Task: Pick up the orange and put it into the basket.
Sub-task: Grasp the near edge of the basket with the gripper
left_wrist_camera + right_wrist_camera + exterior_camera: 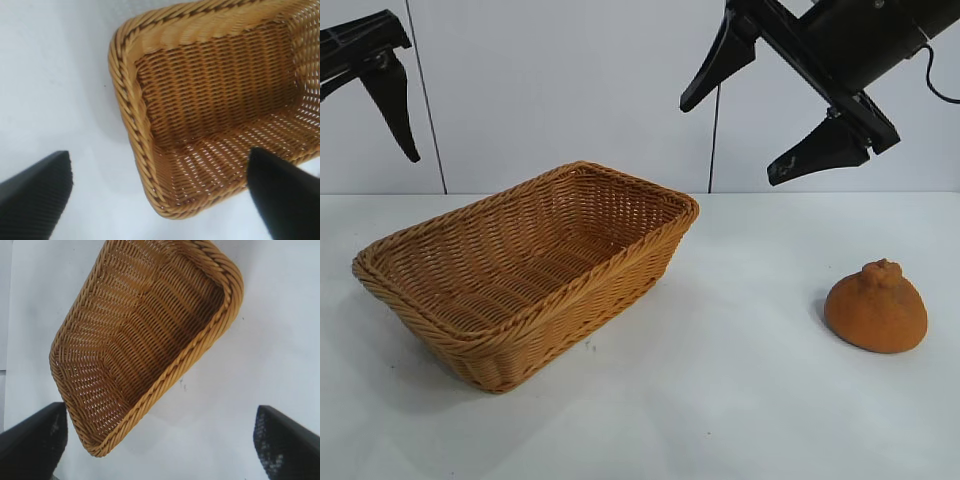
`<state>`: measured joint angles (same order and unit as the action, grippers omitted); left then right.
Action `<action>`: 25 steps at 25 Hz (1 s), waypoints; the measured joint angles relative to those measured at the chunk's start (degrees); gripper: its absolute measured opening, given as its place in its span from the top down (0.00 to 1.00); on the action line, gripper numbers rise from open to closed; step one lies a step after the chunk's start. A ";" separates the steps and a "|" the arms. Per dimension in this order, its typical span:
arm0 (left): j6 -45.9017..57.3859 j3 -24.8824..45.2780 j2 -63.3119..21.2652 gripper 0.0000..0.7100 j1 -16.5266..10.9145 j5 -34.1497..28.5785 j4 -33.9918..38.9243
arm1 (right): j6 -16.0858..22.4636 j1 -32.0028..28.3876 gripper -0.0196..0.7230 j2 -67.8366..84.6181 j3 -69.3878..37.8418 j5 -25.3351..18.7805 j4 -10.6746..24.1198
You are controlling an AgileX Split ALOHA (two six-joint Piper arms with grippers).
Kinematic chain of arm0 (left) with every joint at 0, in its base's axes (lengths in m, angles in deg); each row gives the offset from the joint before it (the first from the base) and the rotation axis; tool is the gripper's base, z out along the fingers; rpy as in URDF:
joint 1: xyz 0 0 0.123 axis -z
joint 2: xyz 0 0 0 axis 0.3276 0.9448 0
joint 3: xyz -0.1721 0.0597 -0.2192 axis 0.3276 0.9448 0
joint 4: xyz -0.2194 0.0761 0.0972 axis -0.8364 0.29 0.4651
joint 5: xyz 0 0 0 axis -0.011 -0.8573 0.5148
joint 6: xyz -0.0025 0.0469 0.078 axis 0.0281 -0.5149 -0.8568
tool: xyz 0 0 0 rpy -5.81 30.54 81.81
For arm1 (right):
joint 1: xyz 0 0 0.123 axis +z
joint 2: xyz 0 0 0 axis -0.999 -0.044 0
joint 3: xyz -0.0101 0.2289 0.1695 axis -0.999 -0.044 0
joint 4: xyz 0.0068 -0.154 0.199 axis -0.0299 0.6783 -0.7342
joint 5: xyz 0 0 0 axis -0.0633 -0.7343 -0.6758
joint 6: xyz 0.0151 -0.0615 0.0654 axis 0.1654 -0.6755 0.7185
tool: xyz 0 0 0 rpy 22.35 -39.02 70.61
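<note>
The orange [876, 307] sits on the white table [740, 400], knobby bump upward, well apart from the basket [525, 280] and off to that basket's right in the exterior view; nothing touches it, and neither wrist view shows it. The basket lies empty, its braided rim intact, its long axis running diagonally across the table. The right gripper [750, 120] hangs high above the table, between basket and orange and nearer the back wall, its jaws spread wide with nothing between them; its wrist view looks down on the basket rather than the fruit. The left gripper [160, 195] is up at the far left, over the basket's outer end, jaws likewise wide and empty.

The pick-up appears not yet begun. The risks, as I judge them: the orange's domed, rough body may roll or squirt out if the fingers close off-centre or too low; a descent aimed by the right wrist's present outlook would land on the basket; a careless carry might clip the rim and shove the basket.
</note>
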<state>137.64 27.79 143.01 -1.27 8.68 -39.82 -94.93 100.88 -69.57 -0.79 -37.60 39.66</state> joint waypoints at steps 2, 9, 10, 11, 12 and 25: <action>0.00 0.00 0.98 0.05 0.00 0.05 -0.02 | 0.00 0.00 0.04 0.00 0.00 0.00 0.00; 0.00 0.05 10.52 0.05 0.00 2.95 -0.29 | 0.05 0.00 0.04 0.00 0.00 -0.38 0.00; 0.00 0.05 12.42 0.05 0.00 4.05 -0.29 | 0.05 0.00 0.04 0.00 0.00 -0.38 0.00; 0.00 0.05 14.42 0.05 0.00 5.02 -0.29 | 0.05 0.00 0.04 0.00 0.00 -0.38 0.00; 0.00 0.05 16.14 0.05 0.00 6.02 -0.29 | 0.05 0.00 0.04 0.00 0.00 -0.42 0.00; -2.87 0.36 26.87 0.16 0.00 11.16 -5.90 | 0.05 0.00 0.04 0.00 0.00 -0.89 0.00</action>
<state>134.77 28.16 169.88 -1.27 19.84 -45.72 -94.87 100.88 -69.57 -0.79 -38.48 39.66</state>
